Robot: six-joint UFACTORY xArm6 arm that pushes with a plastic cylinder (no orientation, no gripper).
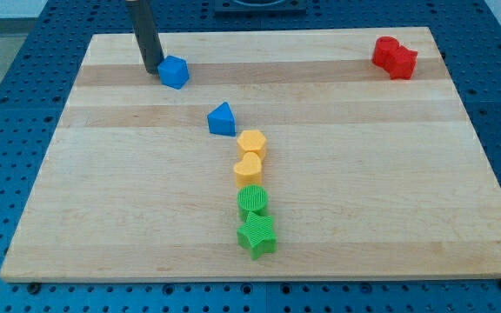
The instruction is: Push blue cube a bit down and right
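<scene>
The blue cube (173, 71) sits near the top left of the wooden board (103, 191). My rod comes down from the view's top, and my tip (150, 68) rests on the board just left of the blue cube, close to or touching its left side. A blue triangular block (222, 119) lies below and right of the cube.
A yellow hexagon block (252, 143) and a yellow heart block (248, 168) stand in a column below the blue triangle, with a green round block (252, 202) and a green star block (257, 236) under them. A red block (394, 56) sits at the top right.
</scene>
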